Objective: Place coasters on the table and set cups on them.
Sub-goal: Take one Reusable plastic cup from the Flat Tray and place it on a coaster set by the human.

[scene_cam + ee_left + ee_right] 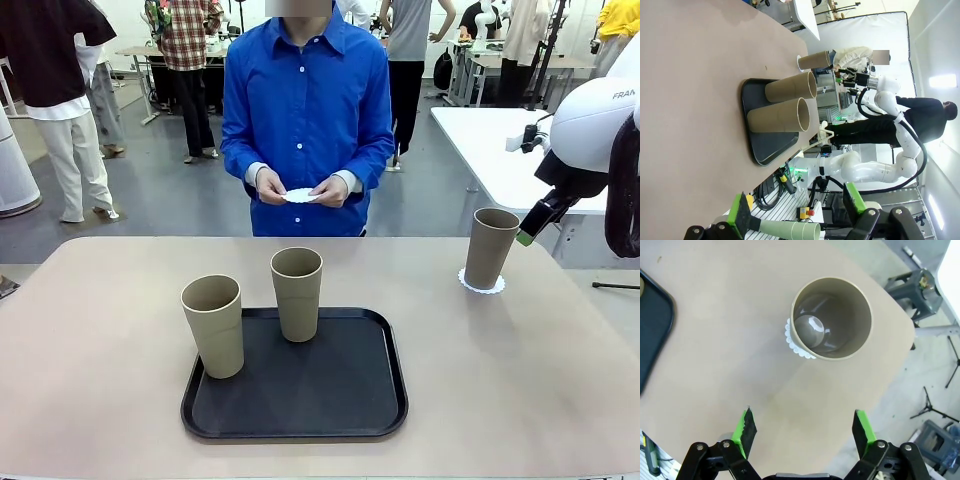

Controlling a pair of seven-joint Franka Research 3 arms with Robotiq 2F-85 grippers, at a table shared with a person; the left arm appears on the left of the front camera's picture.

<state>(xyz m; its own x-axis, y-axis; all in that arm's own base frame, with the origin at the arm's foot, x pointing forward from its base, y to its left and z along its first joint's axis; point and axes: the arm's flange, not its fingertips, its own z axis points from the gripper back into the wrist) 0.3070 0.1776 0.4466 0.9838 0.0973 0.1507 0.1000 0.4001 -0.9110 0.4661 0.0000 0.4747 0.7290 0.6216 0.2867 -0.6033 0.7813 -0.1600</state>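
Note:
Two tan cups [214,325] [297,293] stand upright on a black tray [350,395] on the beige table [100,330]. A third cup [492,248] stands on a white lacy coaster [482,282] near the table's far right corner. My right gripper [528,232] hangs just right of that cup, apart from it. In the right wrist view it [805,425] is open above the cup [832,317] and coaster [794,342]. The person holds another coaster [300,195] in both hands. My left gripper [796,206] is open and holds nothing, far from the tray's cups [790,89] [779,116].
The person in a blue shirt [305,110] stands at the far edge, hands at waist height. A white table [500,150] stands behind the right corner. The tray's corner [655,320] lies at the left of the right wrist view. Bare tabletop lies left and right of the tray.

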